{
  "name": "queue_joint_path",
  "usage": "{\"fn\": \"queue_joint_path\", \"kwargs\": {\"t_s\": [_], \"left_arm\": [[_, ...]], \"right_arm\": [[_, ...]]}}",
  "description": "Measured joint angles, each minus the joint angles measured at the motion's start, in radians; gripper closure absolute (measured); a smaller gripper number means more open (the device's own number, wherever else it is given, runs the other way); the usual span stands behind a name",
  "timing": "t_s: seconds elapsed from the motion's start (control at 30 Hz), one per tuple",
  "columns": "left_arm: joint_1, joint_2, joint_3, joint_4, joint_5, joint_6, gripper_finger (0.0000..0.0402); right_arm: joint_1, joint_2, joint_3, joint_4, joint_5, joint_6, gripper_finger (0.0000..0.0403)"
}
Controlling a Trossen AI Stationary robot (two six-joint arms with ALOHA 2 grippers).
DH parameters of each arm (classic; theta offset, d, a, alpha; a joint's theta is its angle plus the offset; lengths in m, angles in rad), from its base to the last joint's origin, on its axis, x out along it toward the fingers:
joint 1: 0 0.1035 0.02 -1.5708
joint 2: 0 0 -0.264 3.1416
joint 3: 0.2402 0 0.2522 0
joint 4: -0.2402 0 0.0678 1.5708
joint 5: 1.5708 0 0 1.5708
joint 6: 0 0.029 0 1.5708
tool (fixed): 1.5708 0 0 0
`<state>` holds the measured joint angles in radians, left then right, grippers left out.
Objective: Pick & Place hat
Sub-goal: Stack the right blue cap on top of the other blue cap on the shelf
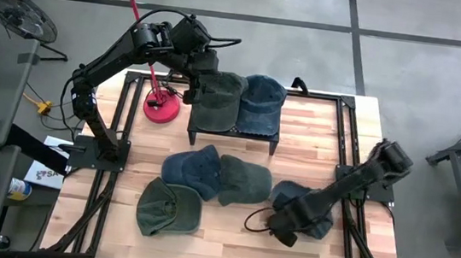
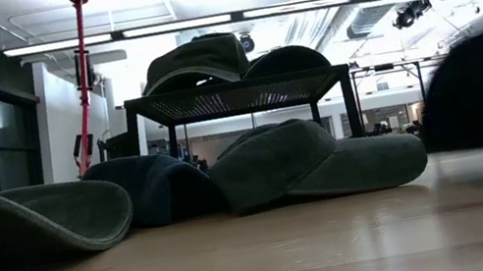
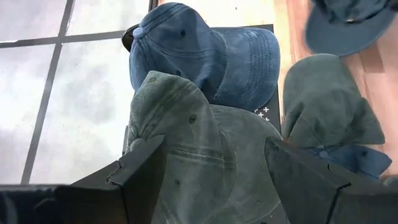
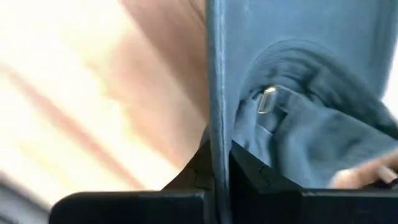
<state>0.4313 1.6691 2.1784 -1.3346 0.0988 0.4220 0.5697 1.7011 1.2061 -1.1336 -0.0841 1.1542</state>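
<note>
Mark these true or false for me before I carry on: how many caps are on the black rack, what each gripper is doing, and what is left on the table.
1. Two caps sit on the black rack. True: a green cap and a blue cap, side by side.
2. The right gripper hangs open above the rack. False: it is low at the table's near right, shut on the edge of a blue cap.
3. The left gripper is open over the green cap on the rack. True.
4. Only one cap lies loose mid-table. False: three lie there, two green and one blue.
5. A red lamp base stands left of the rack. True.
</note>
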Motion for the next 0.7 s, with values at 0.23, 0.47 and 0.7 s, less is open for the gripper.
{"fn": "queue_joint_path", "kwargs": {"t_s": [0.23, 0.47, 0.7], "left_arm": [[-0.010, 0.000, 0.000, 0.007, 0.052, -0.029, 0.0135], [-0.089, 0.000, 0.000, 0.051, -0.010, -0.088, 0.0135], [-0.179, 0.000, 0.000, 0.176, -0.057, -0.210, 0.0135]], "right_arm": [[0.002, -0.270, 0.072, 0.000, 0.199, 0.076, 0.0395], [0.049, -0.476, 0.142, 0.006, 0.542, -0.035, 0.0395], [0.074, -0.569, 0.167, 0.119, 0.823, -0.332, 0.0395]]}}
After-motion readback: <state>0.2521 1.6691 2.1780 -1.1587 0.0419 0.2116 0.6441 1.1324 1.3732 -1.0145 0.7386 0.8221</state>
